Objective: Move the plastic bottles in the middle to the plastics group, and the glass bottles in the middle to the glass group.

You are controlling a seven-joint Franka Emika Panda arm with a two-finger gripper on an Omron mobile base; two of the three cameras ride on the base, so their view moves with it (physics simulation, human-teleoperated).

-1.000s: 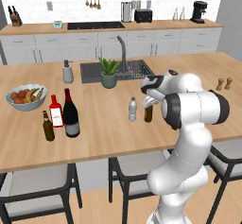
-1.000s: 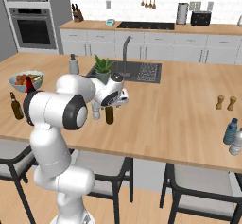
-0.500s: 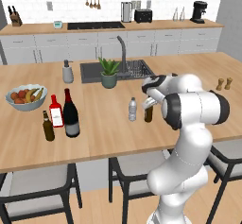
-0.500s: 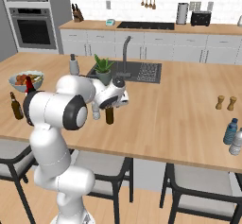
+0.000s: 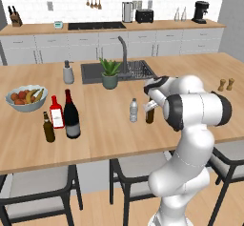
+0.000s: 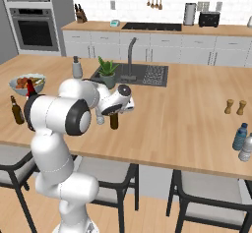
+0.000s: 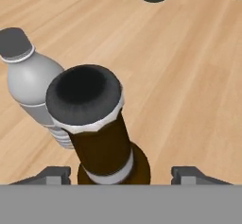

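A small brown beer bottle [image 7: 101, 145] with a pale label stands upright between my gripper's [image 7: 120, 175] fingertips, with a gap on each side, so the jaws are open around it. In the base views the gripper [image 5: 150, 107] [image 6: 115, 113] sits over the beer bottle [image 5: 149, 115] [image 6: 114, 122] near the counter's middle. The clear water bottle [image 5: 134, 110] [image 7: 33, 83] stands just to its left. The tall dark wine bottle [image 5: 71, 116] stands in the glass group with a white-labelled red bottle [image 5: 56, 113] and a plain brown bottle [image 5: 48, 128]. Two plastic bottles [image 6: 241, 141] stand at the counter's right end.
A fruit bowl [image 5: 26, 98] is behind the glass group. A potted plant [image 5: 110, 73], a grey soap dispenser [image 5: 68, 72] and the sink [image 5: 138, 70] lie beyond the bottles. Salt and pepper shakers [image 5: 226, 84] stand to the right. Stools are tucked under the front edge.
The hand has shifted only slightly around the beer bottle. No bottle has moved.
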